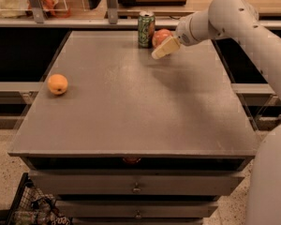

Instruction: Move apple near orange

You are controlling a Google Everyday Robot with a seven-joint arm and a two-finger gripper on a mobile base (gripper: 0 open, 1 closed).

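A single white robot arm (239, 20) is reaching in from the right and is holding its one pale, cream-coloured gripper (165, 48) low over the far part of a flat grey-brown rectangular table (131, 111). Two fruits are lying on that table, along with one drink can. The one round reddish-pink apple (160, 35) is sitting directly behind the gripper, touching it or just beside it, and the gripper is covering the apple's lower right part. The apple is showing a red-orange skin with a paler, yellowish patch toward its top, and it is looking somewhat larger than the other fruit. Whether the gripper is standing apart, together or clamped on the apple cannot be told from this view. The one green cylindrical drink can (145, 28) is standing upright just left of the gripper, close against the apple's left side. The one small round yellow-orange orange (57, 84) is resting well apart from the gripper, far to its left and nearer the camera, by the table's left edge. Below the tabletop, two grey drawers (136, 186) are showing, one above the other.
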